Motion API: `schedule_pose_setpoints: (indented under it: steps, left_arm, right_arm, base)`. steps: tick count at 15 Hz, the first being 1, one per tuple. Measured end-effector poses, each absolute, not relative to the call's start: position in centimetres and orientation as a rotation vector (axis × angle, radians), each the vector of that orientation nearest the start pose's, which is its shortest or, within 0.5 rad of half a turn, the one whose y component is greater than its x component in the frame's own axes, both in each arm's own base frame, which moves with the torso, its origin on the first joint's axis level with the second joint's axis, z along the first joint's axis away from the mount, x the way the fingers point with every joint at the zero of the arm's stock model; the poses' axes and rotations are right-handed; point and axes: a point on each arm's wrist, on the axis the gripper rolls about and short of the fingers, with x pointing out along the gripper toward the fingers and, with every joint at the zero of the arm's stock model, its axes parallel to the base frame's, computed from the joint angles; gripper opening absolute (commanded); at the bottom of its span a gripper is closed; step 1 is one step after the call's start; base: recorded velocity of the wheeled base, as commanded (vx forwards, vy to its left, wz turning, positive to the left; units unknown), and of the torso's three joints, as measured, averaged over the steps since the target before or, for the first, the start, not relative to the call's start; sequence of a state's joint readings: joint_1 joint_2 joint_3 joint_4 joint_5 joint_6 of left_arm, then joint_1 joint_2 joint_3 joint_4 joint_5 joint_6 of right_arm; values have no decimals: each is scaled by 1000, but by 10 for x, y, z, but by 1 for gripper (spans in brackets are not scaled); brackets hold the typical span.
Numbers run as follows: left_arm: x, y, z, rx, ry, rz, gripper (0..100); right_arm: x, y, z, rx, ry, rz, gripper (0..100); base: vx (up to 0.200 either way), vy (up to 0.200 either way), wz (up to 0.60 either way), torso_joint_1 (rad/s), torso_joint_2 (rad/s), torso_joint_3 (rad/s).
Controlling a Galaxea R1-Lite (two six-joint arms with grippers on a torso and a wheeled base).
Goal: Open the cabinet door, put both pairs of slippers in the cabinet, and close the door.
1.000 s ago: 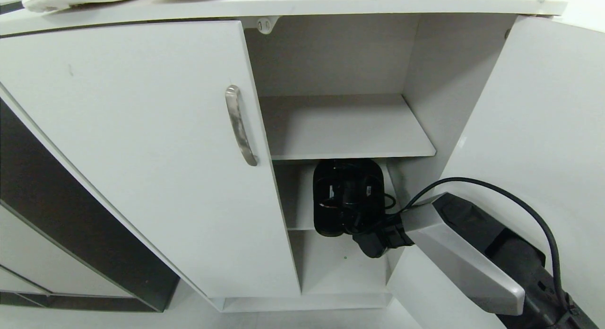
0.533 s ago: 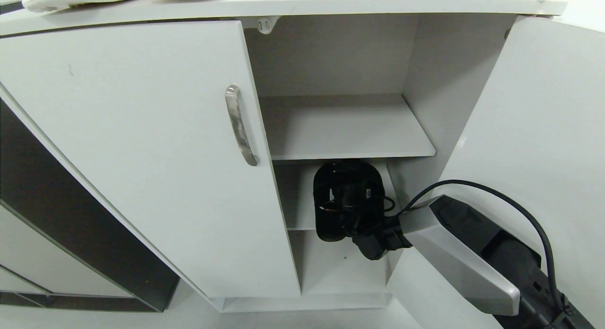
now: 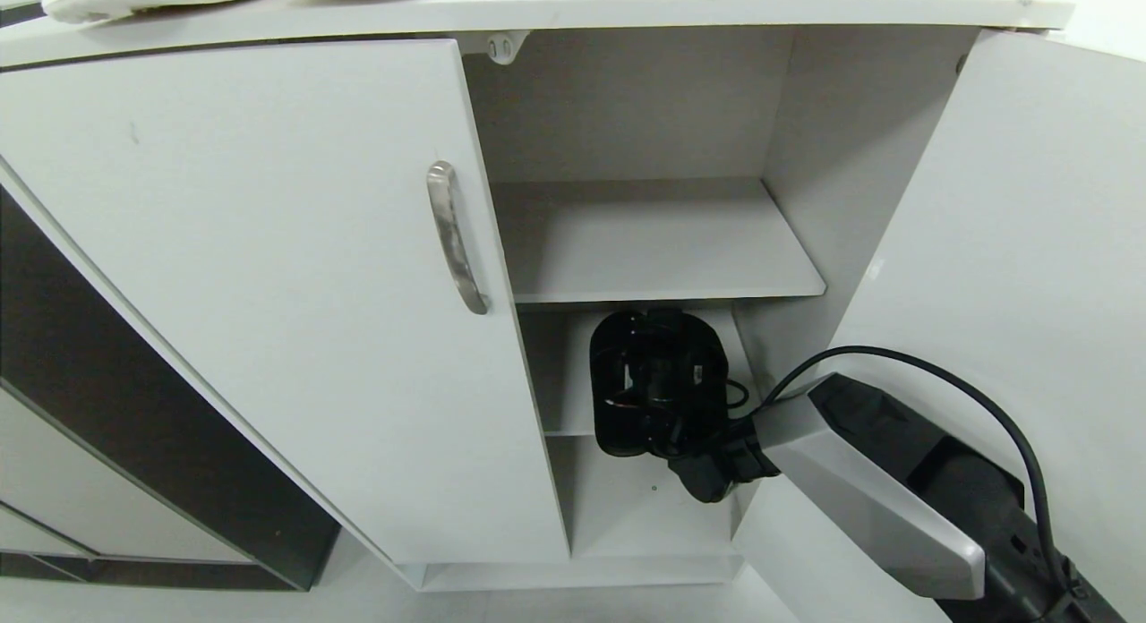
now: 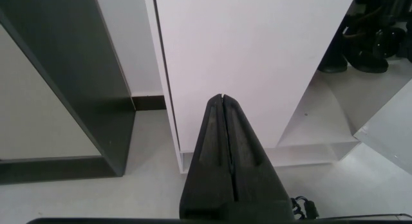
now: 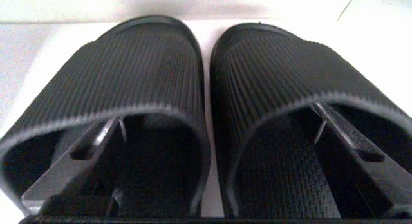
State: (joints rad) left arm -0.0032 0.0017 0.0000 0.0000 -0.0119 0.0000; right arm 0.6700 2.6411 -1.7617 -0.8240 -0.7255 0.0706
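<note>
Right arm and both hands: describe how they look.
The right arm has a light grey, angular shell over a black body, with a black cable arching above it. The right hand is black with grey fingers. The left hand is black, flat and tapered, with a seam down its middle.

Soft, even light falls on the cabinet (image 3: 627,113) from above and in front, leaving no hard-edged shadows. The cabinet's top (image 3: 716,1) and open right door (image 3: 1012,229) are brightest, nearly washed out toward the cabinet's upper right corner. Inside, the back wall is dimmer, a soft shadow lies across the rear of the upper shelf (image 3: 654,247), and the compartments beneath it are darker. The steel handle (image 3: 455,238) on the cabinet's shut left door (image 3: 269,274) shows streaky glints. The black slippers (image 3: 658,386) inside the cabinet form a dark, near-featureless mass; close up, light catches their ribbed straps (image 5: 141,76), with deep shade inside. The cabinet's top edge bows in the head view.
</note>
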Motion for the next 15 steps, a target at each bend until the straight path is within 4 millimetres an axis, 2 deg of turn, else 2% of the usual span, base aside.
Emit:
schedule_pose_setpoints:
  steps: [5, 9, 15]
  left_arm:
    - [-23, 0, 76, 0, 2, -15, 0]
    - [-23, 0, 76, 3, 2, -16, 0]
    - [-23, 0, 76, 3, 2, -17, 0]
  right_arm:
    - [396, 313, 49, 13, 63, -31, 100]
    - [369, 301, 51, 3, 69, -14, 100]
    - [302, 290, 66, -61, 129, 48, 100]
  base:
    - [0, 0, 0, 0, 0, 0]
    - [0, 0, 0, 0, 0, 0]
    - [0, 0, 0, 0, 0, 0]
